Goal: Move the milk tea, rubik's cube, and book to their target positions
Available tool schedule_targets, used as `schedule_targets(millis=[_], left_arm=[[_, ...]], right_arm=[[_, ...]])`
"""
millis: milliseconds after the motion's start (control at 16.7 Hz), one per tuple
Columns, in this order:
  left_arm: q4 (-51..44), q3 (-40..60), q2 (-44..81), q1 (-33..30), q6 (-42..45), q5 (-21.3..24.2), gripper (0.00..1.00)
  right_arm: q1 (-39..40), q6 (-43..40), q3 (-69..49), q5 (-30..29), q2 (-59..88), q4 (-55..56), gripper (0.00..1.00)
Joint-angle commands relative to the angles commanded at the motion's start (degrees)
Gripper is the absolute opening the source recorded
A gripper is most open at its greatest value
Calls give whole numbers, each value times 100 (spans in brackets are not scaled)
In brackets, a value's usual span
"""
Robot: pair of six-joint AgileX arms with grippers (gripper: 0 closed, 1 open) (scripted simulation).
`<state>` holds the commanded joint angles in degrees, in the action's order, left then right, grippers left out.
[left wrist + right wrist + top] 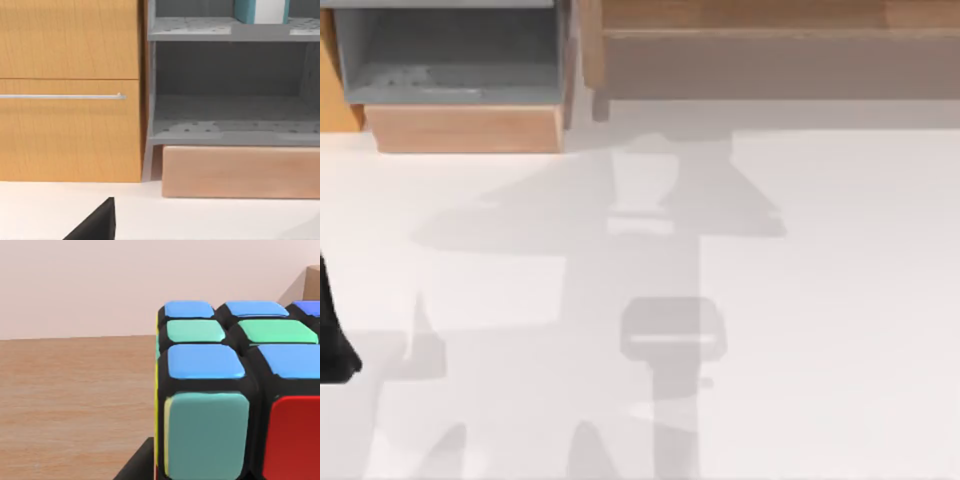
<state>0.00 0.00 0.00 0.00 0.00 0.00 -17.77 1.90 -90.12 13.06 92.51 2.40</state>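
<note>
The cube (235, 390) sits very close in the right wrist view, resting over a wooden surface (75, 400) with a plain pale wall (125, 285) behind it. Its black frame carries blue and green stickers on the upper face, and a teal and a red sticker on the near face. A dark finger (136, 466) of the right gripper lies just beside the cube's lower near corner, seemingly against it; whether the fingers are clamped on the cube or released, I cannot tell.

From above, the white table (840, 300) carries grey shadows, with a wooden shelf (770, 50) along its far edge and a grey cabinet (450, 50) to the shelf's left. A black part of the left arm (335, 345) shows at the table's left edge.

The left wrist view faces a wooden drawer front with a metal handle (62, 96), and beside it grey shelves (230, 130) above a wooden block (240, 172). A teal and white book (262, 10) stands on the upper shelf. One dark finger (97, 222) of the left gripper shows over the table; its grip I cannot tell.
</note>
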Motion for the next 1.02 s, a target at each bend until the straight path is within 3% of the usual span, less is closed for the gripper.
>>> schedule_targets(millis=[420,900,1020], left_arm=[[0,0,0,0,0,0,100],[0,0,0,0,0,0,100],[0,0,0,0,0,0,100]], right_arm=[[313,213,-1488,-203,1281,49,0],[481,-106,-1620,-198,1659,50,0],[481,-106,-1620,-198,1659,50,15]])
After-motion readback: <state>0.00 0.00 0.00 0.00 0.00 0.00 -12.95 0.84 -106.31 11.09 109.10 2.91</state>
